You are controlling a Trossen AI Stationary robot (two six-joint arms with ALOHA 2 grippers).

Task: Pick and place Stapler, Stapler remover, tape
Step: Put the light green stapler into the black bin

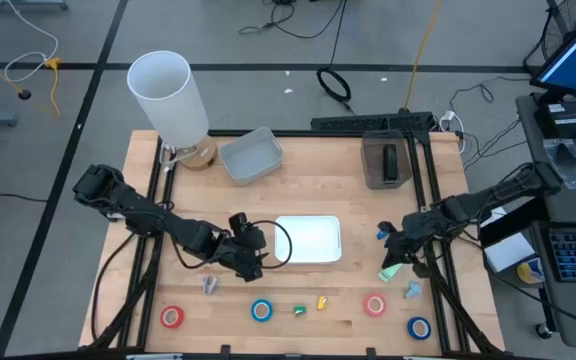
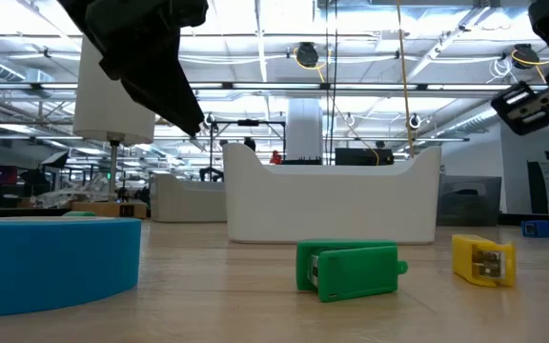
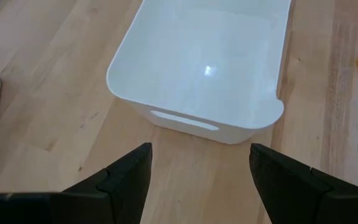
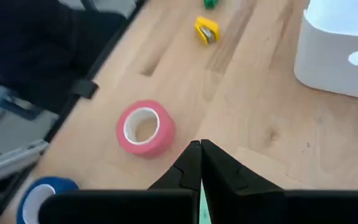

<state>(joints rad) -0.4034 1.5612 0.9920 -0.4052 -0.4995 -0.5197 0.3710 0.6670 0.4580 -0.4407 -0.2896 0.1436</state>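
Observation:
Four tape rolls lie flat near the table's near edge: red, blue, red and blue. A small green stapler and a yellow one lie between them. A grey piece sits farther left. My left gripper is open, facing the left short end of the white bin. My right gripper is shut above the table beside the red roll, over a teal piece.
More teal and blue pieces lie by the right gripper. Across the far side stand a white cylinder, a grey-blue tray and a dark holder. Black frame rails run along both table sides.

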